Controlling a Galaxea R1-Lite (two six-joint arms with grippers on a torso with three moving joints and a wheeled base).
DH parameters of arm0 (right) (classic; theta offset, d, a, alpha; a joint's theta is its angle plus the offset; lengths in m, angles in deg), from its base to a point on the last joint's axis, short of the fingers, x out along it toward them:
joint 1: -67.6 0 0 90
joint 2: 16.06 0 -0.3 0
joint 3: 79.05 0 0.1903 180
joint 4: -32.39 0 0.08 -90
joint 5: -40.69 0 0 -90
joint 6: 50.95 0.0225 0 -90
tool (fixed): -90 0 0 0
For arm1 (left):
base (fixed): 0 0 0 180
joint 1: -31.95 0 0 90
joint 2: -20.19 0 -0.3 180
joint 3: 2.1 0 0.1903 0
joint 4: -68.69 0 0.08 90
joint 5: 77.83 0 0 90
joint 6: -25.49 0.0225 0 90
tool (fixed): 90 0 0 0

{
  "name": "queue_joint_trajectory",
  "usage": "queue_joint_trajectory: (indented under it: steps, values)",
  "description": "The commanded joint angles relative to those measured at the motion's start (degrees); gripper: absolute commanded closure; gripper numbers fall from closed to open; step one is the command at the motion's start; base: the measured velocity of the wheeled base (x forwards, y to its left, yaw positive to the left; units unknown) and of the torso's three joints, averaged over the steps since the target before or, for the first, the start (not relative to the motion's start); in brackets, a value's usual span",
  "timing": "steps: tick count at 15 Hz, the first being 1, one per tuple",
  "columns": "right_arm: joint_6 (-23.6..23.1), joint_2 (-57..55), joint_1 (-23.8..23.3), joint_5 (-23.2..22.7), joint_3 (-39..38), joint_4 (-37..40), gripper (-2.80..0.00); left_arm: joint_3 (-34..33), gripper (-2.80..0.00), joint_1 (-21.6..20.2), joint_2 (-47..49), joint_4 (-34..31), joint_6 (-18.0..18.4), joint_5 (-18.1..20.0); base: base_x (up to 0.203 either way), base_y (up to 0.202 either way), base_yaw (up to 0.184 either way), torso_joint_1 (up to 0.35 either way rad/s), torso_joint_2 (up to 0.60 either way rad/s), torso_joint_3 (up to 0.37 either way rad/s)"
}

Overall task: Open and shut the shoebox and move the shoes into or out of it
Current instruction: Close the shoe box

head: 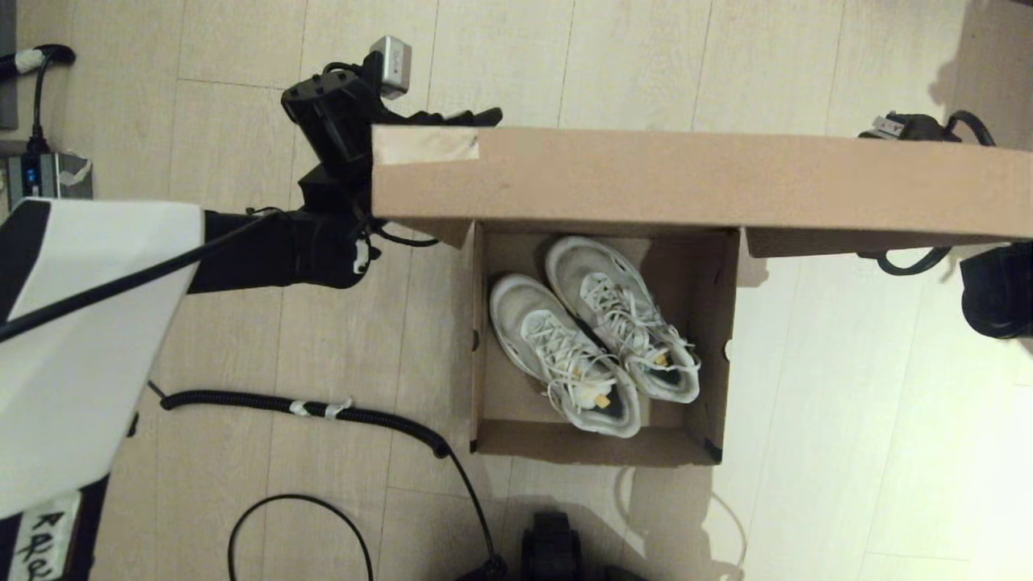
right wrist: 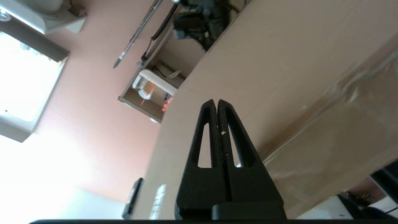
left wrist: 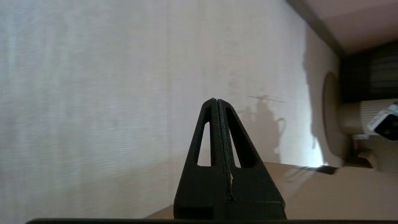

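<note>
The shoebox (head: 597, 445) stands on the floor with its hinged lid (head: 694, 181) raised upright at the far side. Both white sneakers (head: 565, 355) (head: 621, 316) lie side by side inside it, toes pointing away from me. My left gripper (head: 464, 118) is shut and empty at the lid's top left corner, just behind the cardboard. In the left wrist view the shut gripper (left wrist: 216, 100) points over the lid's edge (left wrist: 326, 193) at the floor. My right gripper (head: 897, 127) peeks over the lid's right end. It is shut (right wrist: 216, 101) with nothing in it, lying along the lid's surface (right wrist: 279, 62).
A black coiled cable (head: 323, 408) runs across the floor left of the box, with a thinner loop (head: 299, 524) nearer me. A power unit (head: 44, 173) sits at the far left. My base (head: 553, 545) shows at the lower edge.
</note>
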State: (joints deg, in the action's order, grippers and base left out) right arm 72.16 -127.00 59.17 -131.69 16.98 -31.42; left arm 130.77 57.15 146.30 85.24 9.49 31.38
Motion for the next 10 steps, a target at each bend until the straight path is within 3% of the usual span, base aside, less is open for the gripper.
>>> queue_joint_trajectory:
  steps: [1,5,10]
  values:
    - [-0.3,2.7,-0.5,-0.5,-2.3,-0.5,0.00,-1.4,0.00,1.8,-2.9,0.3,0.0,0.0,0.000,0.000,0.000,0.000,0.00,0.000]
    - [-2.1,6.3,-1.1,-0.5,-6.8,-0.5,0.00,-10.5,0.00,4.8,-8.2,2.9,0.3,0.1,0.000,0.000,0.000,0.000,0.00,0.000]
    - [-7.2,11.5,-2.8,0.4,-14.1,-0.5,0.00,-30.6,0.00,10.1,-18.4,6.9,4.1,0.1,0.000,0.000,0.000,0.000,0.00,0.000]
